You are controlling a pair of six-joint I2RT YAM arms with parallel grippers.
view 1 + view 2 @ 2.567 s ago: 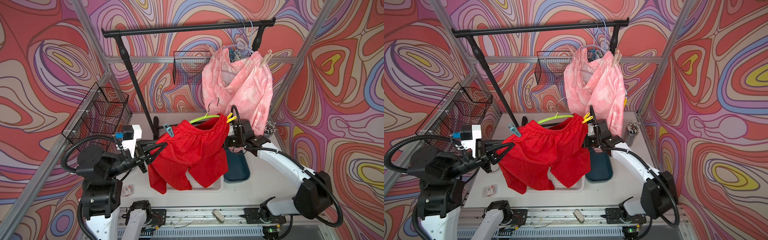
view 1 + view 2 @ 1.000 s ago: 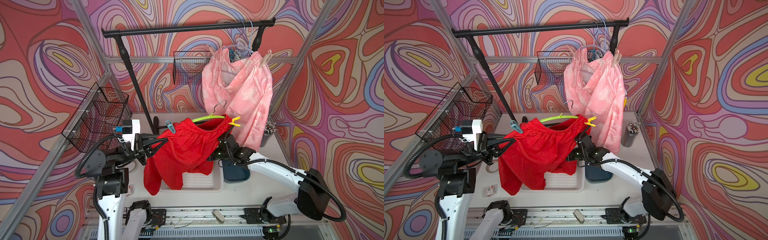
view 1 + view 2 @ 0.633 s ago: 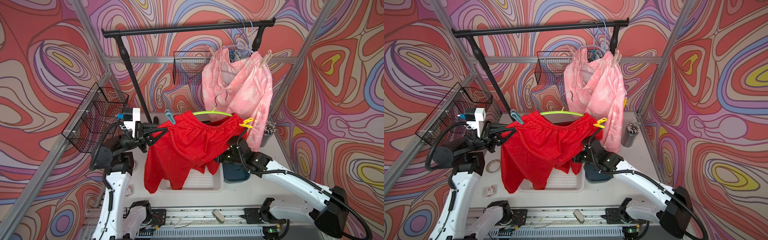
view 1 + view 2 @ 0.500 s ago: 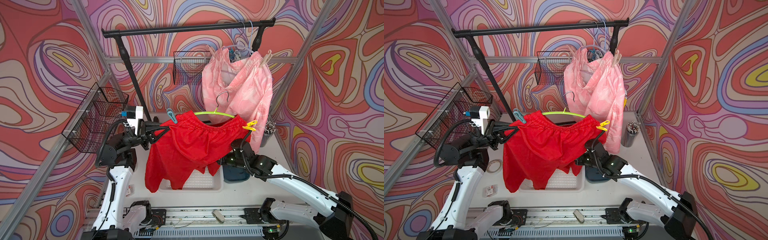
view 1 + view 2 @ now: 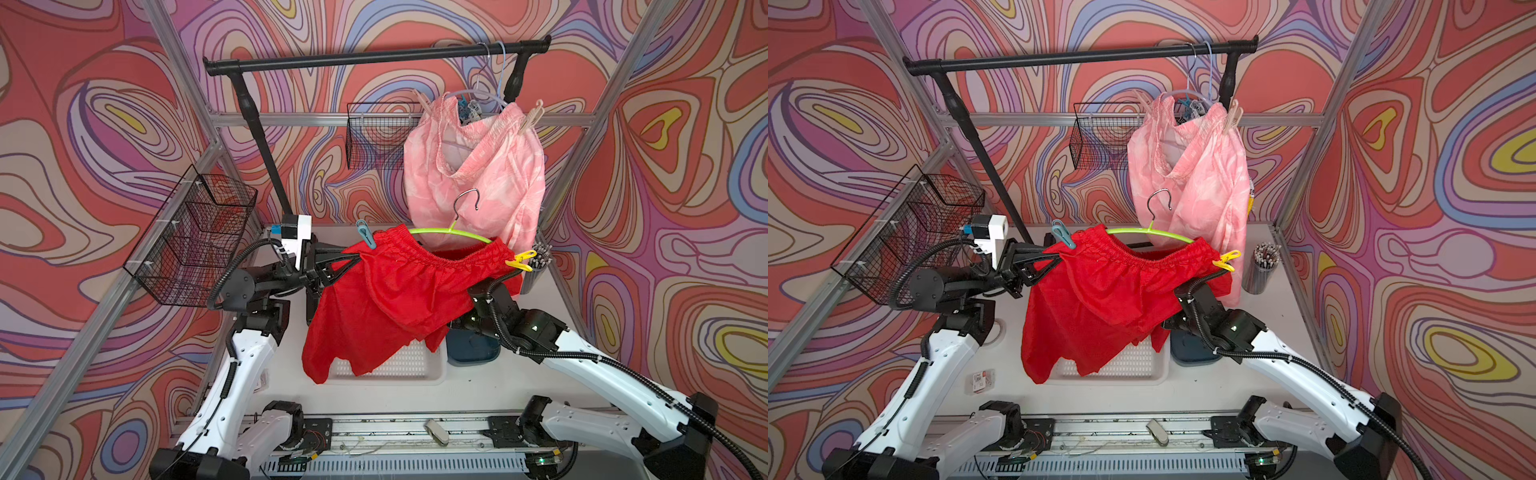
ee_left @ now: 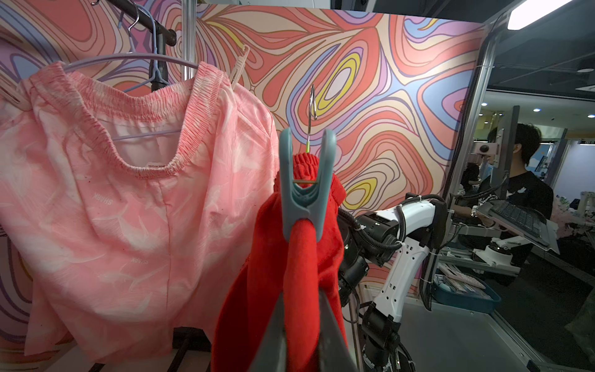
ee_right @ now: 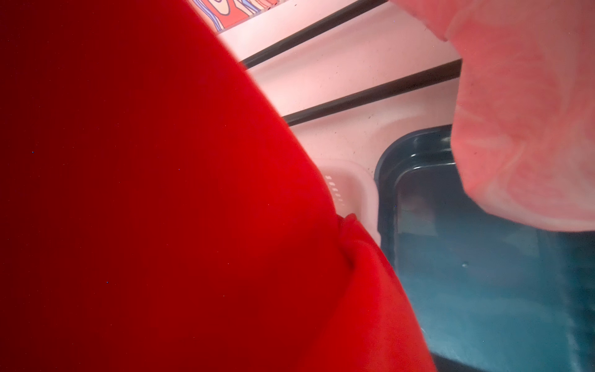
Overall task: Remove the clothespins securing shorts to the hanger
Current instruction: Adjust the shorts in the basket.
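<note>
Left arm (image 5: 266,286) higher, level, at red shorts (image 5: 395,299)

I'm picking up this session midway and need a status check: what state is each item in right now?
red shorts: pegged to green hanger at both ends
green hanger: off the rail, hook free
teal-grey clothespin: clamped on, beside left gripper
yellow clothespin: clamped on, opposite end
pink shorts: hanging on rail, pegged
left gripper: shut on red shorts
right gripper: jaws hidden behind red shorts
</note>
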